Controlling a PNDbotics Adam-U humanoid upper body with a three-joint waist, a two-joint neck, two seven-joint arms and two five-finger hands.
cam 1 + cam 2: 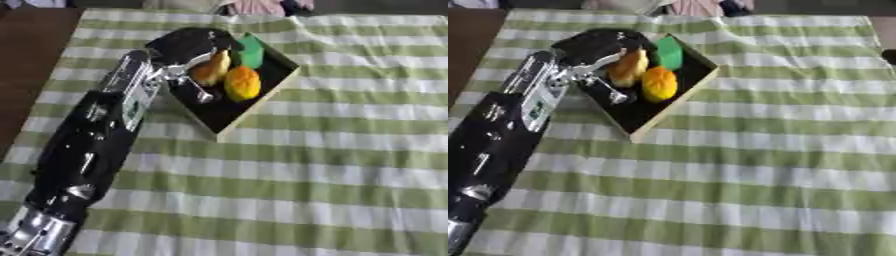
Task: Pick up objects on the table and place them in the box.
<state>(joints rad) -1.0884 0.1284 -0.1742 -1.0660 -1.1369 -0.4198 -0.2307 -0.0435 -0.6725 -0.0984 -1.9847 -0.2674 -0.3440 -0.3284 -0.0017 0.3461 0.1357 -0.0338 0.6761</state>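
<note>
Left hand over the far left corner of the box, fingers open beside a round yellow-brown bun inside it. Just beside that, a yellow muffin with an orange top on the dark floor of the box, and a green block at the far corner. Box askew on the green-and-white checked worktop. Dark shape at the right edge in the right eye view only. Pale label on the forearm, unreadable. Right hand out of sight.
</note>
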